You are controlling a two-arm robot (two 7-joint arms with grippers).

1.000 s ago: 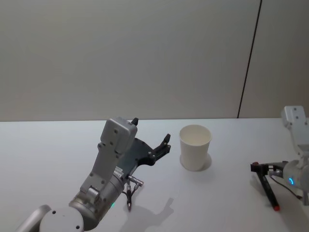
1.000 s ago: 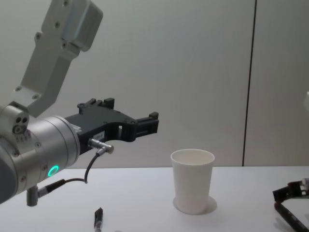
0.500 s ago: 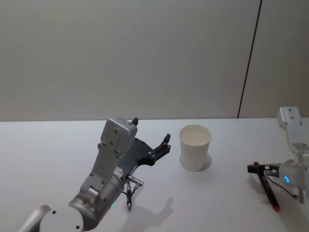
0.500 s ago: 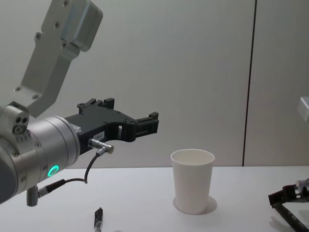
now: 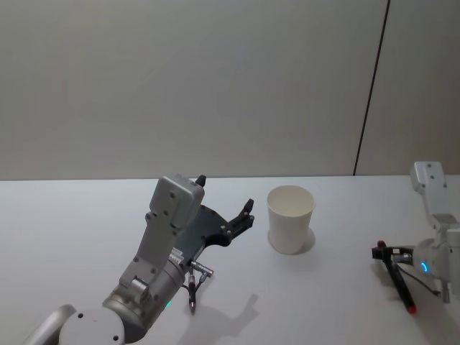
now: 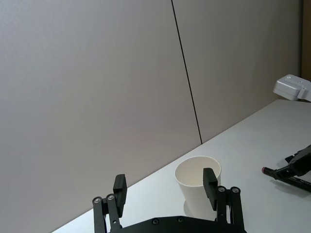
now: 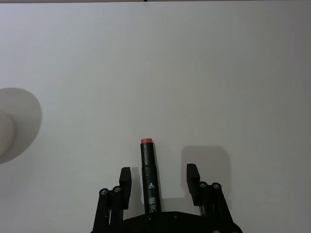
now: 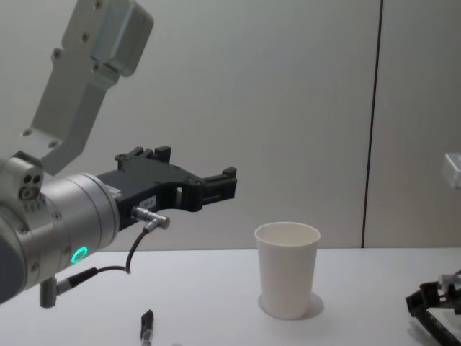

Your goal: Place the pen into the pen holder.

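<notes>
Left tool [image 6: 164,179] raised, fingers spread — right tool [image 7: 159,171] low, likewise spread.

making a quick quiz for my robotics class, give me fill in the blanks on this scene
1. The right gripper is low at the table, its fingers ___ on either side of the black pen.
2. The black pen has a ___ tip.
3. The white paper cup stands ___.
4. The left gripper, raised in the air, holds ___.
Missing words: open; red; upright; nothing.

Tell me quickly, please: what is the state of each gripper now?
Left gripper: open, holding nothing.
Right gripper: open, its fingers on either side of the pen, not closed on it.
</notes>
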